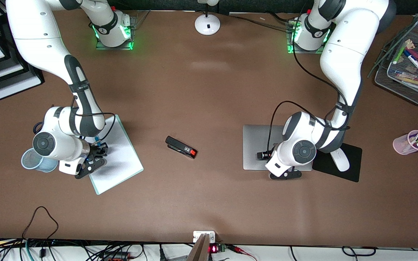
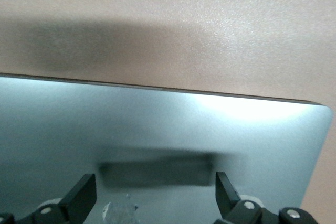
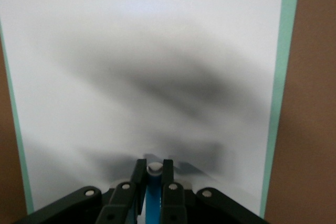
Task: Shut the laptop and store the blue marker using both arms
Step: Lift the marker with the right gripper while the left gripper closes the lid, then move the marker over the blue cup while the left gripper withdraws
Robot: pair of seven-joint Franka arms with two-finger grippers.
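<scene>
Gripping blue marker (image 3: 153, 195), right gripper (image 3: 153, 174) fingers clamped on its shaft, white end up, over white clipboard (image 1: 116, 156); blue mesh cup (image 1: 36, 160) just beside it, toward right arm's end. Left gripper (image 2: 152, 190) low over closed laptop (image 1: 258, 145) lid, fingers spread apart, holding nothing. Black mouse pad (image 1: 347, 163) with white mouse (image 1: 339, 160) beside laptop.

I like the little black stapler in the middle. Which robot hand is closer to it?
Roughly a tie; the left gripper looks slightly closer. It hangs open over the closed laptop. The right gripper holds the blue marker over the clipboard. The stapler lies between.
</scene>
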